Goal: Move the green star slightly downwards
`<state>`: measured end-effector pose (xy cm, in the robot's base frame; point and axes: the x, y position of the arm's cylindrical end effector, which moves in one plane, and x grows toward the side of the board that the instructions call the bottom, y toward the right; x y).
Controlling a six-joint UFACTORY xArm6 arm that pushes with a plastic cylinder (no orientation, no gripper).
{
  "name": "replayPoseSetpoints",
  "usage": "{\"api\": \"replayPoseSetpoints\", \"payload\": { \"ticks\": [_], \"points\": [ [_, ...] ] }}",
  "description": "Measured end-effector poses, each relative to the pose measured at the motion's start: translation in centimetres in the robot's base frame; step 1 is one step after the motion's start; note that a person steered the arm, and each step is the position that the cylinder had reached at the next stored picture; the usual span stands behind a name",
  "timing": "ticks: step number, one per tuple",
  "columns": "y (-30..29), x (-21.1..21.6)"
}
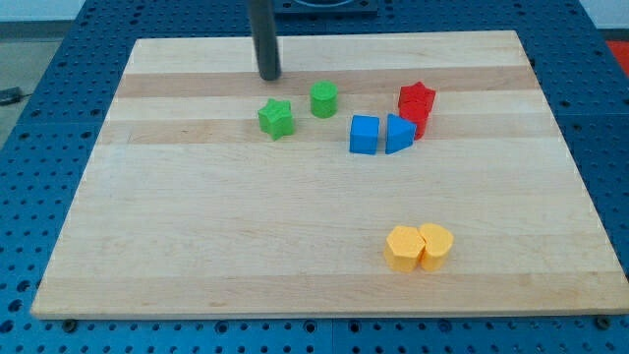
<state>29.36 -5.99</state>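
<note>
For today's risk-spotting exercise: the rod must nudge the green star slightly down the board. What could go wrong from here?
1. My tip sits above the green star, a little to the view's left; an off-centre push may spin the star or slide it rightward.
2. The green cylinder stands close on the star's right; a drifting tip could knock it.
3. Pushing too far overshoots "slightly".

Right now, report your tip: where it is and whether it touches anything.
My tip: no hand, holding nothing; on the board toward the view's top, just above the green star, apart from it.
</note>
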Motion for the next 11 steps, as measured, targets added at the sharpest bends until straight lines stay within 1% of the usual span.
{"api": "replayPoseSetpoints", "payload": {
  "ticks": [1,2,3,5,7,9,10,11],
  "points": [
    [1.4,3.6],
    [1.4,7.7],
    [0.6,10.4],
    [-4.7,10.3],
    [-11.2,10.6],
    [-12.3,16.9],
    [-9.9,18.3],
    [-10.1,17.1]
  ]
}}
